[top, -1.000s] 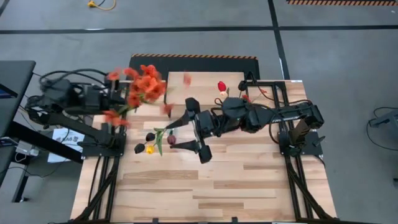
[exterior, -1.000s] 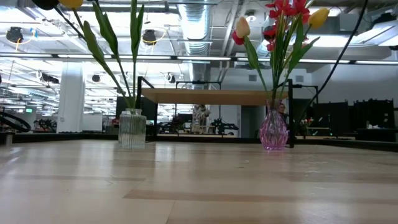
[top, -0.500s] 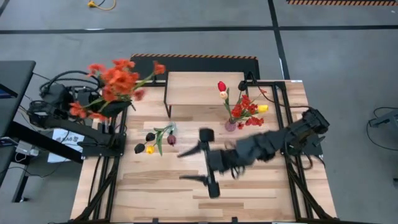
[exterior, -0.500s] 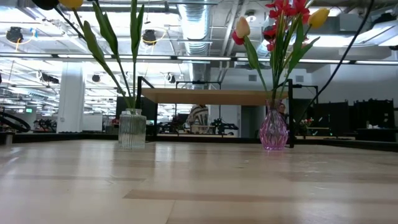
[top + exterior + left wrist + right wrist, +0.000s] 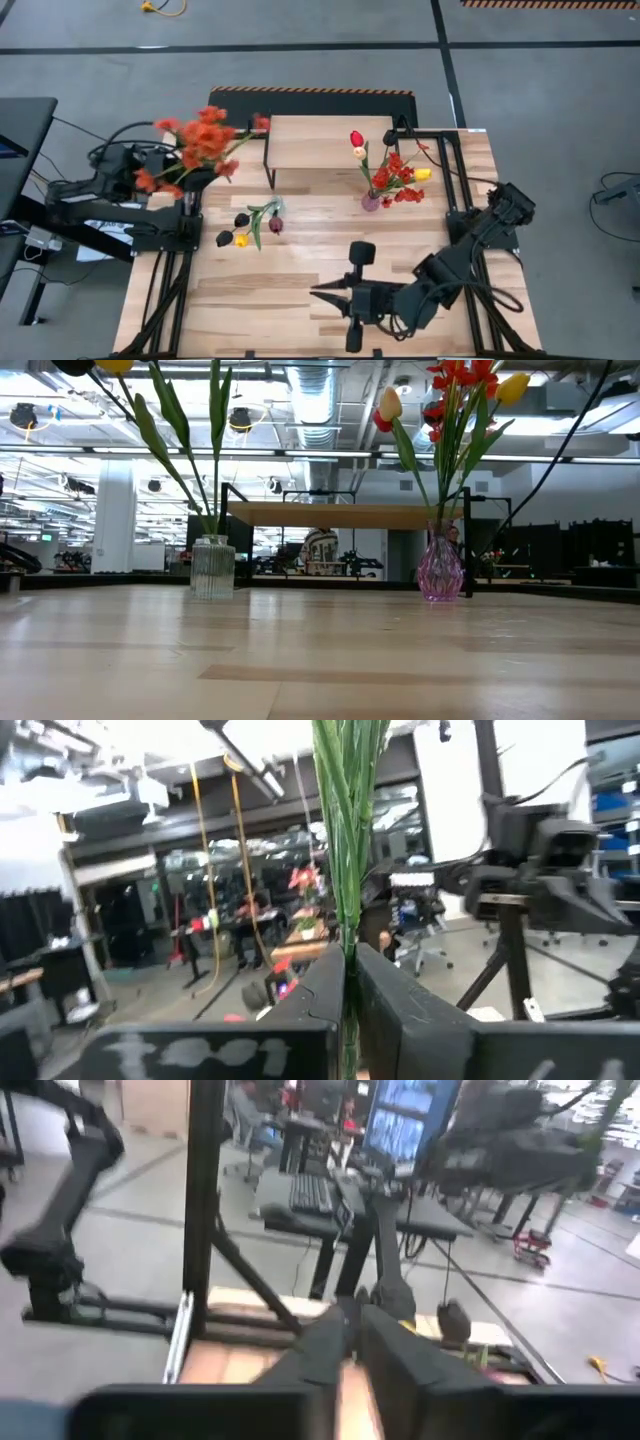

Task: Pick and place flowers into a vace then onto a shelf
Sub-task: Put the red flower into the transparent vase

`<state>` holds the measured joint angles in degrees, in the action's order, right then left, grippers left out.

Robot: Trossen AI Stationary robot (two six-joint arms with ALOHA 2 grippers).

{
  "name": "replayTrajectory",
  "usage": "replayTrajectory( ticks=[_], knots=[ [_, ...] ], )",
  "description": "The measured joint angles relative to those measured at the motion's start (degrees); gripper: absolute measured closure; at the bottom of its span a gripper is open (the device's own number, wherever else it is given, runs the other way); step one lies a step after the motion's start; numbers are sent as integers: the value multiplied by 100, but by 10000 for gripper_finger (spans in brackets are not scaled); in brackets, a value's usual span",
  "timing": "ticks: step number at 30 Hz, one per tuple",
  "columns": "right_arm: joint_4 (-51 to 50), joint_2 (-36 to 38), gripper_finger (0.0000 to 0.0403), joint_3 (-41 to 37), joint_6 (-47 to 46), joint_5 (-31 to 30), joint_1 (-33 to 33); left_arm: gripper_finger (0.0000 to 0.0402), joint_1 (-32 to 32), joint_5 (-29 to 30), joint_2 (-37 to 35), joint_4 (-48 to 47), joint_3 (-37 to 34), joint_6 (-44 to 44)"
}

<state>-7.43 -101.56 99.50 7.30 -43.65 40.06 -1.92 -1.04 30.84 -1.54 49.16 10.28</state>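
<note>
A pink vase (image 5: 370,203) stood on the desk (image 5: 300,290) at about two o'clock from its middle, just in front of the shelf's (image 5: 325,143) right end, and held red blossoms with a red, a cream and a yellow tulip (image 5: 450,400). A clear ribbed vase (image 5: 212,567) stood at about ten o'clock, near the shelf's left legs, and held green stems with dark maroon and yellow tulips (image 5: 250,222) leaning over toward the left. The shelf itself sat at twelve o'clock at the desk's far edge, its plank top bare. The left end effector (image 5: 350,995) was over the desk's left side at about ten o'clock, its fingers (image 5: 310,1000) pressed tight on the green stems of an orange spray (image 5: 200,140), whose blossoms reached toward the shelf's left corner. The right end effector (image 5: 330,292) hung over the desk's near edge at about six o'clock, pointing left; its fingers (image 5: 320,1345) stood nearly together with only a thin gap, and nothing showed between them.
</note>
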Motion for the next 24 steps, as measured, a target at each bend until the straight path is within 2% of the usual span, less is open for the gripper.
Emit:
replayTrajectory(
  ticks=[2, 6, 10, 17, 20, 24],
  knots=[
    [-48, -11, 391, -65, -87, -13, 89, 401, -270, -196, 33, -11, -82, -97],
    [-404, 10, 384, -61, -437, -56, 258, 401, -900, -621, 12, 10, -227, -363],
    [-868, 48, 400, -65, -748, -292, 437, 401, -1525, -1680, 8, 276, -429, -709],
    [-1881, -49, 401, -82, -1750, -445, 861, 401, -2262, -2472, 18, 161, -742, -969],
    [-1764, -81, 400, -547, -2228, -460, 1072, 401, -2487, -2748, 12, 156, -743, -968],
    [-999, -82, 402, -1416, -2745, -469, 1318, 401, -2699, -3061, 12, 193, -743, -936]
  ],
)
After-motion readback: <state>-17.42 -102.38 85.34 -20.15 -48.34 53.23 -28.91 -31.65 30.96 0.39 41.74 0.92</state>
